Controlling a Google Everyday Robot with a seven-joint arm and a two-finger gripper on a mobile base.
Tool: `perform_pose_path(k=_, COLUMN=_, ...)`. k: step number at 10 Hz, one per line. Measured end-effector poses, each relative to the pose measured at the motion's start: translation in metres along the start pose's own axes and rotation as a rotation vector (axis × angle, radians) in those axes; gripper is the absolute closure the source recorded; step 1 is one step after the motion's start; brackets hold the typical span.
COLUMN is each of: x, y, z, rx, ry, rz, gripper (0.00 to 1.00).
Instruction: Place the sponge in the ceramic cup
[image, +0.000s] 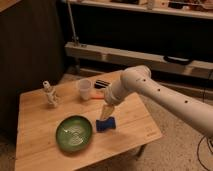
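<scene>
As the arm slants down over the table:
Gripper: fingers spread, tips pointing down.
Sponge: flat on wood, under fingertips; contact unclear.
Ceramic cup: upright, up-left of fingers, well apart.
Green plate: just beside sponge.

sponge: small dark blue pad, flat on the bench, lower centre of frame
ceramic cup: pale whitish, tapered, handleless, upright, above and left of centre
end effector: pointing down over the sponge, contact unclear
</scene>
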Motion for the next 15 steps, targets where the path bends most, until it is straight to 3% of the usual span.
perform_pose_path(k=2, x=-0.010, y=0.000, z=0.016, rx=-0.003, ry=-0.009, rz=0.025, gripper=0.20)
perform_pose_path(k=5, x=-0.027, y=-0.015, z=0.045, rx=0.025, ry=-0.074, rz=0.042, gripper=0.20)
perform_pose_path(k=12, x=-0.054, y=-0.033, z=0.087, rx=0.032, ry=-0.148, rz=0.062, gripper=0.20)
perform_pose_path(k=15, x=-0.060, y=-0.037, z=0.102, rx=0.038, ry=-0.160, rz=0.078, gripper=0.20)
